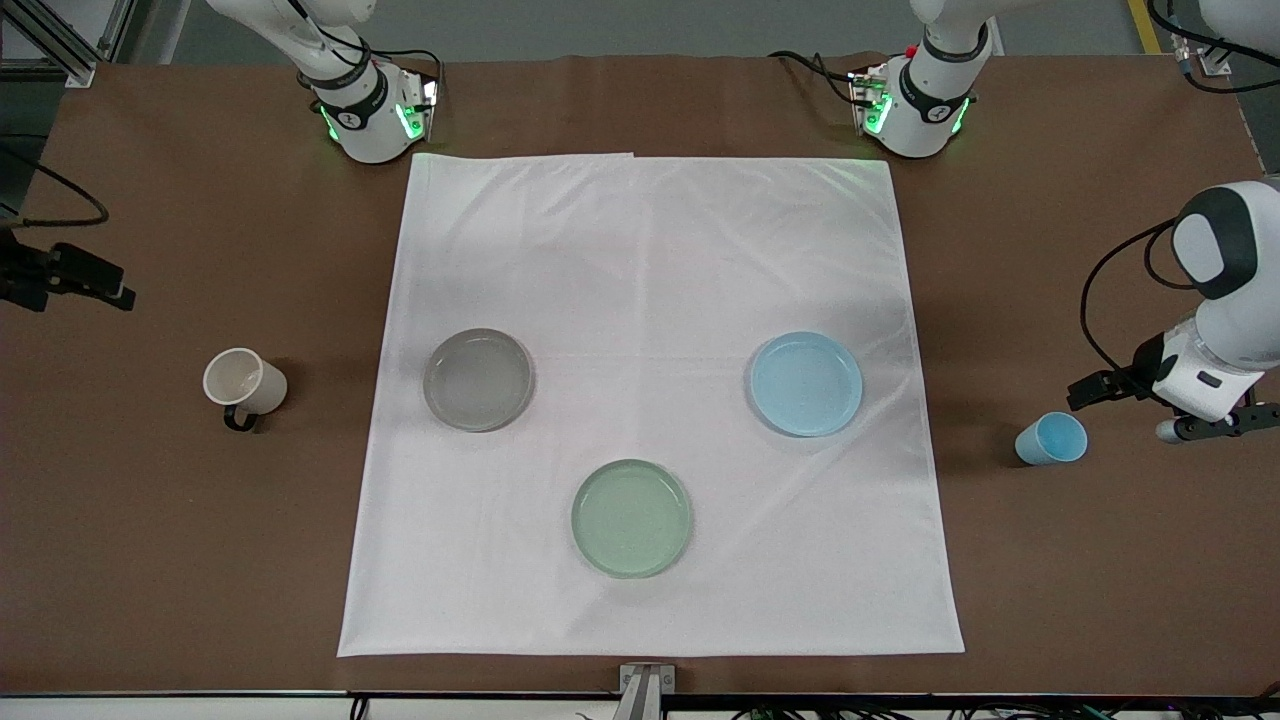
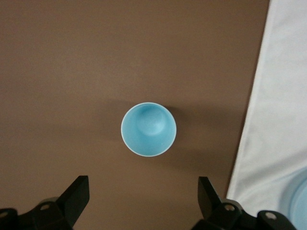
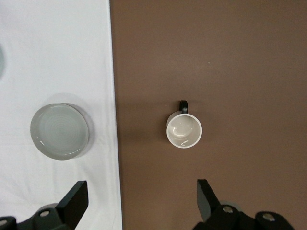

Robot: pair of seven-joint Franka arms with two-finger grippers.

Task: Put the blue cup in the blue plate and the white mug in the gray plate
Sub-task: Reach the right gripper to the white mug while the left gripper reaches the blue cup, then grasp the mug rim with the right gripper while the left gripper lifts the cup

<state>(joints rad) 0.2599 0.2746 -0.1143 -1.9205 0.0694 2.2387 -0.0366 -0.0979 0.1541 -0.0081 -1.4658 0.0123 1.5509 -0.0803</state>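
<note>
Cups [image 1: 1052,438] [image 1: 244,384] stand off-cloth [image 1: 650,400]; jaws spread above.

Both arms have glossy white shells with dark gray bands at the joints. The 2 bases [image 1: 365,115] glow green at their lower rings and trail black cables. The left arm's wrist [image 1: 1215,375] carries a black clamp and a looping black cable. The left gripper [image 2: 144,199] and right gripper [image 3: 141,201] each have 2 black wedge-shaped fingers with small silver screws.
</note>
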